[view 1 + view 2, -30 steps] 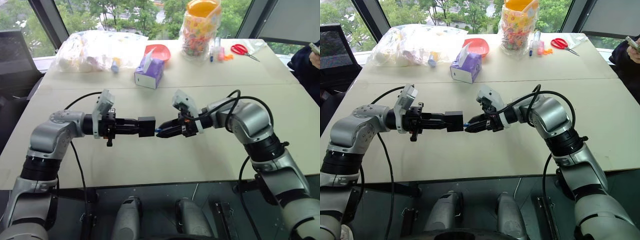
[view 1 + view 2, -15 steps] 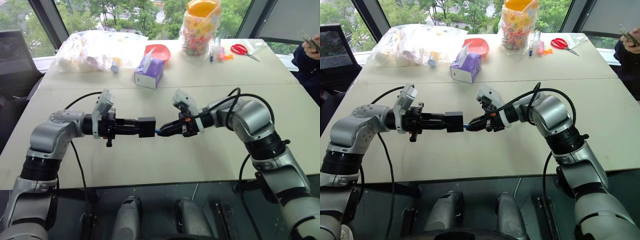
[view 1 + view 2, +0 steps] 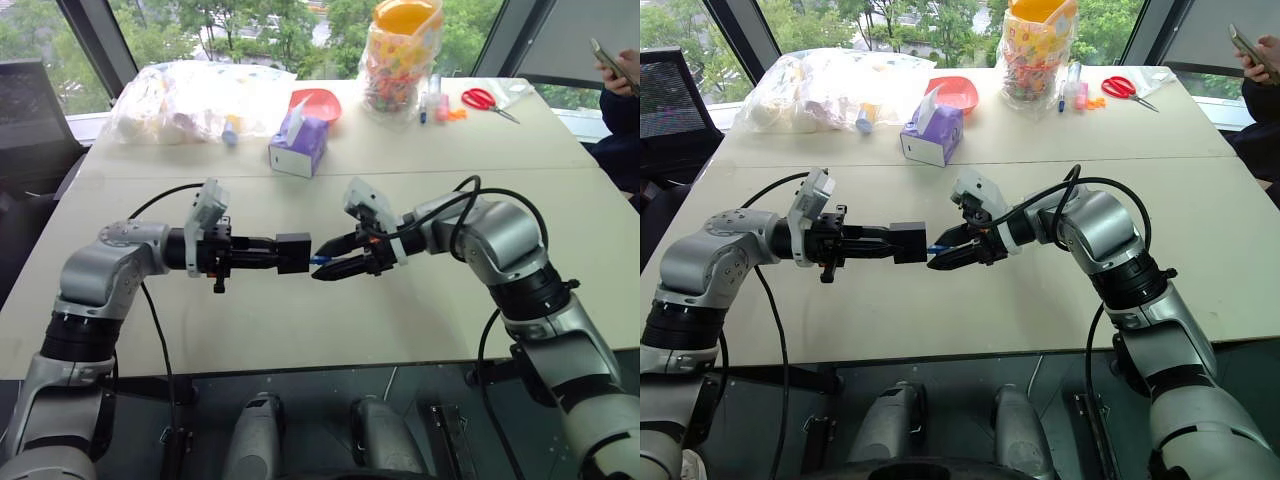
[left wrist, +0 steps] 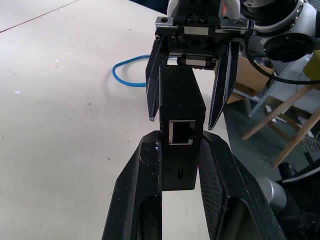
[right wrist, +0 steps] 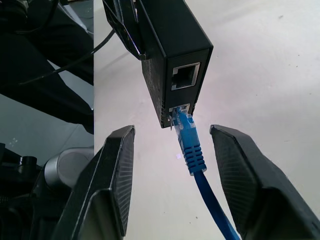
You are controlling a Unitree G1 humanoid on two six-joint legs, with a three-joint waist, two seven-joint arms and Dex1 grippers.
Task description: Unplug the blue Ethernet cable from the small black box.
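At the centre of the head views, above the near part of the bench (image 3: 330,320), the two hands meet tip to tip. The box (image 3: 293,253) is held in the air, clamped between the fingers of the left hand (image 3: 272,254), which is closed on it from the left of the frame; in the left wrist view the two fingers (image 4: 142,175) are seen pressed against its sides, with one empty socket facing out.

From the right of the frame the right hand (image 3: 330,262) is pointed at the box's free end, its jaws spread and gripping nothing. In the right wrist view the cable (image 5: 192,152) is seen with its plug seated at the lower socket of the box (image 5: 170,55), and the plug's body lies in the gap between the two fingers (image 5: 117,165), touched by neither. Whether the plug is fully latched cannot be told.

The coming move is judged to turn on this line: the plug's long axis runs straight out of the box toward the right hand, in line with both hands, so the right hand is the nearer one to grip it and the pull would be taken to the right of the frame, away from the left hand. The cable's slack is seen lying on the bench (image 4: 60,100) in the left wrist view.

Farther off, toward the top of the frame, a purple tissue box (image 3: 298,147) is set.
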